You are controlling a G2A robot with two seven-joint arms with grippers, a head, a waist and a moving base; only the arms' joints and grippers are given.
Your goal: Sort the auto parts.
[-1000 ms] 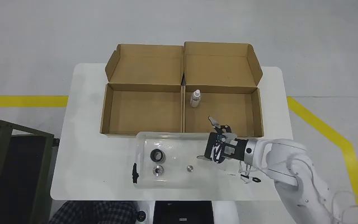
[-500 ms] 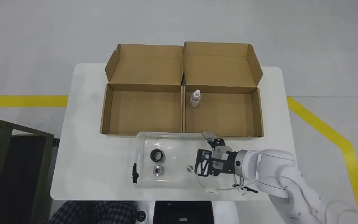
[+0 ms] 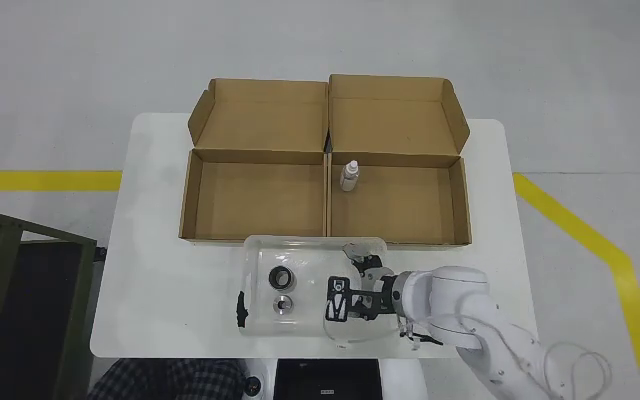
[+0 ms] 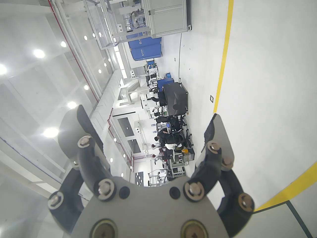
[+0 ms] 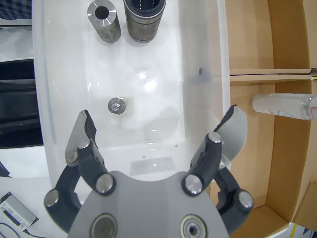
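A clear plastic tray (image 3: 300, 241) near the table's front edge holds a black-ended linear bearing (image 3: 283, 277) (image 5: 143, 11), a steel cylinder (image 3: 284, 304) (image 5: 104, 24) and a small round metal part (image 5: 117, 105). My right gripper (image 3: 340, 282) (image 5: 158, 120) hovers open over the tray's right half, with the small part just ahead of its fingertips and nothing between them. One finger (image 5: 232, 117) hangs over the tray's far rim. A white bottle (image 3: 349, 176) (image 5: 279, 106) stands in the right cardboard box (image 3: 400, 205). My left gripper (image 4: 148, 122) is open, pointing out into the room.
The left cardboard box (image 3: 255, 200) sits beside the right one behind the tray, both lids folded back. A black piece (image 3: 241, 308) lies at the tray's left end. A small device with a cable (image 3: 440, 318) rests near the table's front edge.
My right gripper has moved left from the tray's right end to over its right half, now covering the small round part in the top view. The parts have not moved.
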